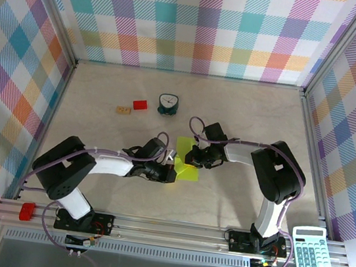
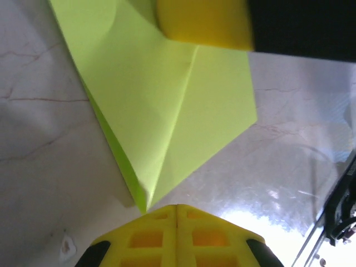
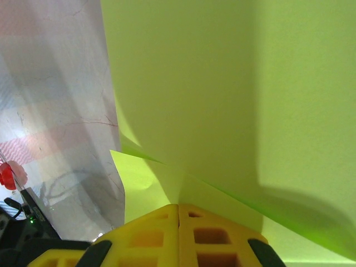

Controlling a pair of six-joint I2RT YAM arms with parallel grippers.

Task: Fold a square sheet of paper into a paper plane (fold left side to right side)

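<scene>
The square sheet of paper point(image 1: 185, 166), thin, matte lime yellow-green and creased into a pointed shape with a centre fold, lies on the pale marbled tabletop point(image 1: 101, 116) between the two arms. The left pincer point(image 2: 177, 214), its ribbed yellow fingers pressed together, reaches in low at the paper's point. The right pincer point(image 3: 178, 212), likewise closed, sits over the middle of the sheet, by its right edge.

A small teal clock point(image 1: 167, 104) stands toward the far side of the bench point(image 1: 247, 110). A red block point(image 1: 140, 105) lies just left of it, with a tan block point(image 1: 124, 109) beside that. A calculator point(image 1: 308, 248) lies at the near right corner.
</scene>
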